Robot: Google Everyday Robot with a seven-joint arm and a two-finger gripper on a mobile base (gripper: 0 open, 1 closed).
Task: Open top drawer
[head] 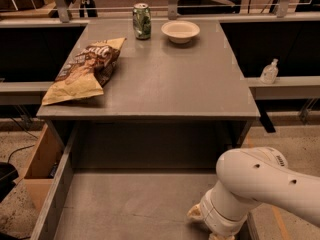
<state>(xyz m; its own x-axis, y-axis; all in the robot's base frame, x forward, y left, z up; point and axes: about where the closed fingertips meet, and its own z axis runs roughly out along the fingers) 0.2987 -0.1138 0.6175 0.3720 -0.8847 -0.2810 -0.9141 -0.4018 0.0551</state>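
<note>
The top drawer (130, 204) is pulled out toward me under the grey tabletop. Its grey floor and its left side wall (52, 199) show, and nothing lies in it. Its front panel and knob are hidden below the bottom edge of the view. My white arm (260, 184) comes in from the lower right, and its wrist (220, 219) reaches down over the drawer's front right corner. My gripper is past the wrist, its open fingers just showing at the bottom edge.
On the grey tabletop (165, 79) lie a chip bag (82, 71), a green can (142, 20) and a white bowl (180, 31). A light plywood box (42, 164) stands left of the drawer. A small bottle (269, 72) sits on the right ledge.
</note>
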